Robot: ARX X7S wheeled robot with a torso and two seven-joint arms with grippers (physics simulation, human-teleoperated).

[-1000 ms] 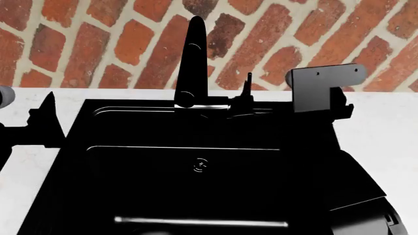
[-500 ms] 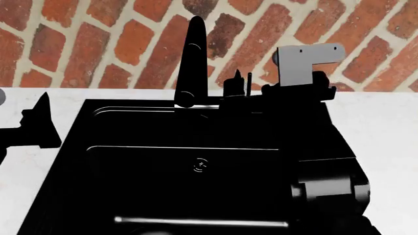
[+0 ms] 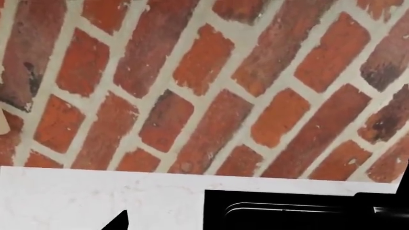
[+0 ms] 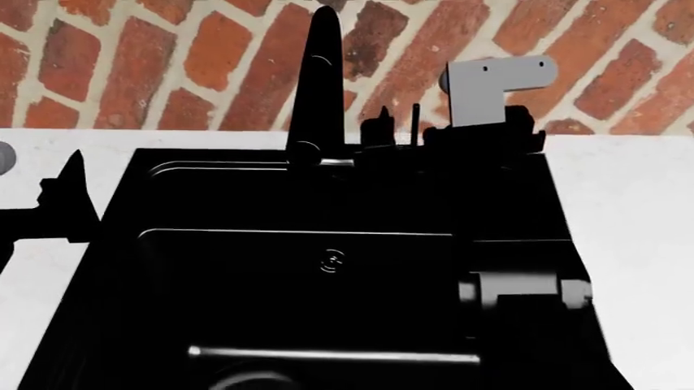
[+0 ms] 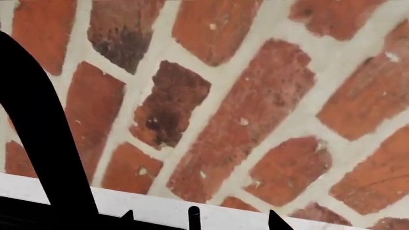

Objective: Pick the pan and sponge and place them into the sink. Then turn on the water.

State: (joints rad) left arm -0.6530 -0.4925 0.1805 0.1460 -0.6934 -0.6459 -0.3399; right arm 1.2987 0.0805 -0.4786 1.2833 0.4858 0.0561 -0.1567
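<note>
The black sink (image 4: 119,244) fills the head view, with its round drain (image 4: 331,262) and tall black faucet (image 4: 320,81) at the back. A thin black lever (image 4: 415,120) stands just right of the faucet. My right gripper (image 4: 408,132) is open at the sink's back rim, with the lever between its fingertips. The right wrist view shows the lever (image 5: 193,216) between the two fingertips (image 5: 276,221), and the faucet (image 5: 38,120) to one side. My left gripper (image 4: 67,203) is open and empty over the counter left of the sink. The sponge is out of view. I cannot make out the pan against the black basin.
White counter (image 4: 629,211) flanks the sink on both sides, with a red brick wall (image 4: 162,65) close behind. The left wrist view shows one fingertip (image 3: 121,221), counter (image 3: 76,196) and the sink's corner (image 3: 288,211). A pale bar (image 4: 325,355) glints near the sink's front.
My right gripper has moved back and left toward the faucet until the lever sits between its fingertips. The head view shifted slightly. My left arm has barely moved.
</note>
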